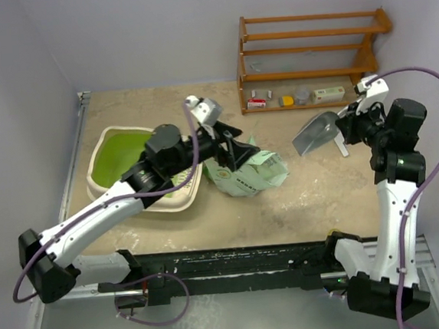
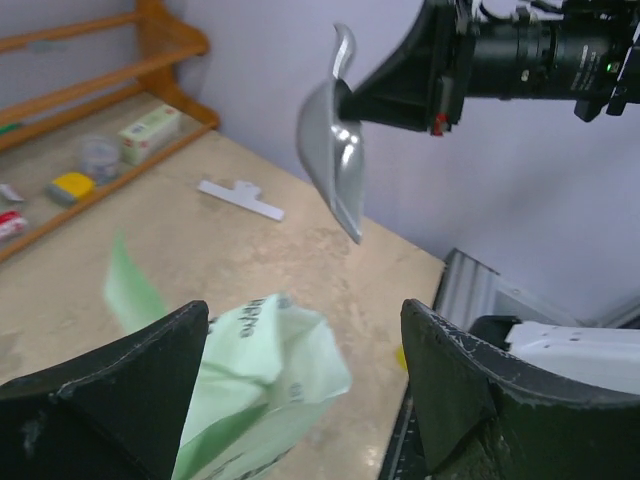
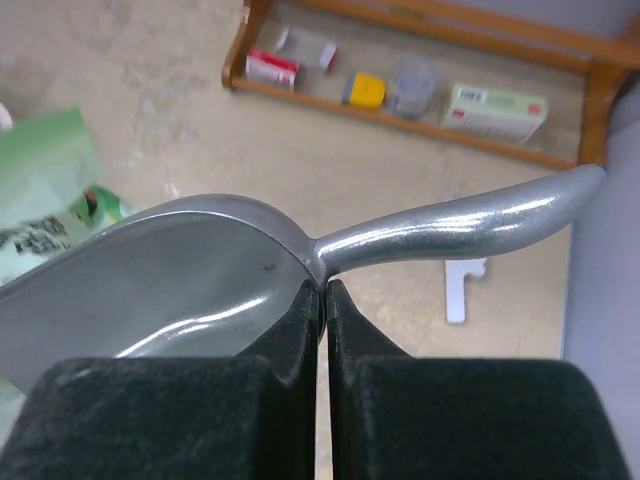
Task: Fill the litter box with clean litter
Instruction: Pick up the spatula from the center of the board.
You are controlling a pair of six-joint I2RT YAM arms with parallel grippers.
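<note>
Litter box (image 1: 117, 156) lies left of left pincer (image 1: 235, 154); right pincer (image 1: 338, 128) clamps scoop (image 1: 314, 134).

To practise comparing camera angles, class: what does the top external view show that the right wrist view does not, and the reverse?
Only the top external view: the litter box, green inside, and the left gripper at the green bag. Only the right wrist view: the right gripper shut on the scoop where bowl meets handle, the bowl empty. Both: the scoop, the bag, the wooden shelf with small items.
</note>
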